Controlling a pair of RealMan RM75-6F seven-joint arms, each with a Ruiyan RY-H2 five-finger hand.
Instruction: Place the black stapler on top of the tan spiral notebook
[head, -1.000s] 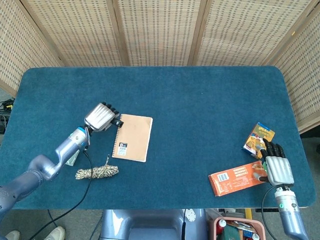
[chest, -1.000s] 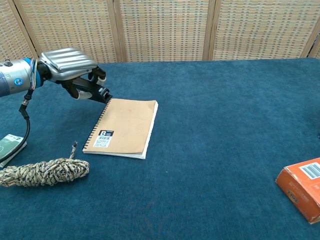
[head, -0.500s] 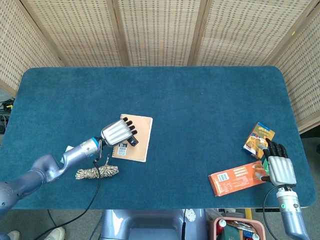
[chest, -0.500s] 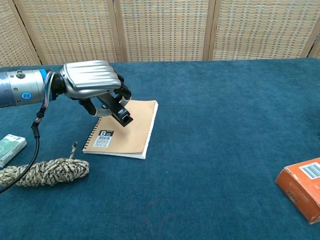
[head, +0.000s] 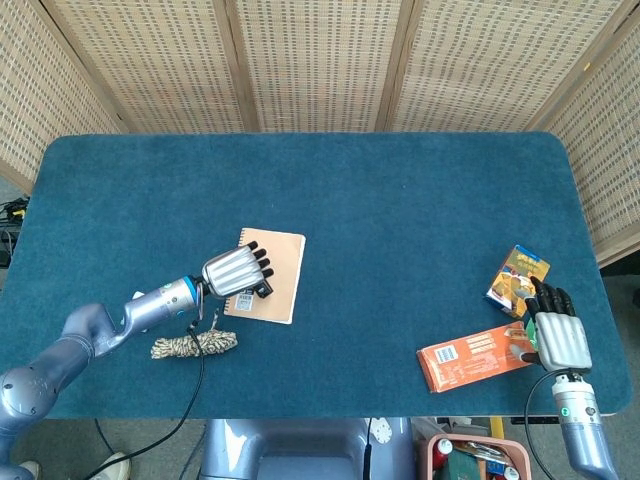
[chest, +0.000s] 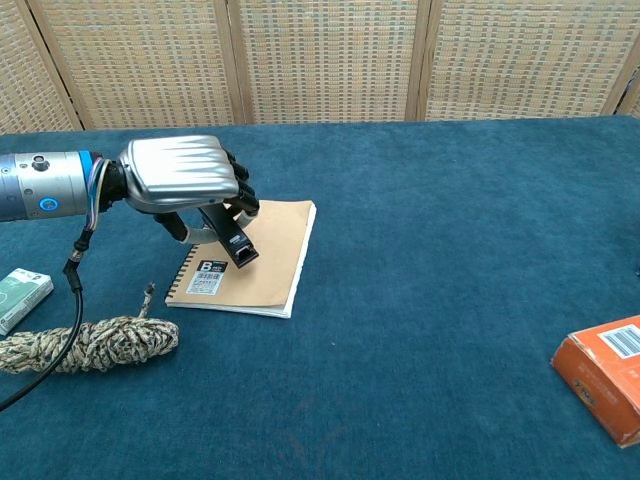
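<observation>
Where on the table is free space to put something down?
Free: the wide blue middle between the tan spiral notebook and the orange box. Crowded: around the rope, and beside the right hand.

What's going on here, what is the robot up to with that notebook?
The robot's left hand is holding a black stapler over the near-left part of the tan spiral notebook, tilted nose-down. Whether its tip already touches the cover is unclear. The job is to set it on the notebook, and the hand has not let go. The right hand rests at the table's right edge by an orange box. A coil of rope lies near the notebook.
</observation>
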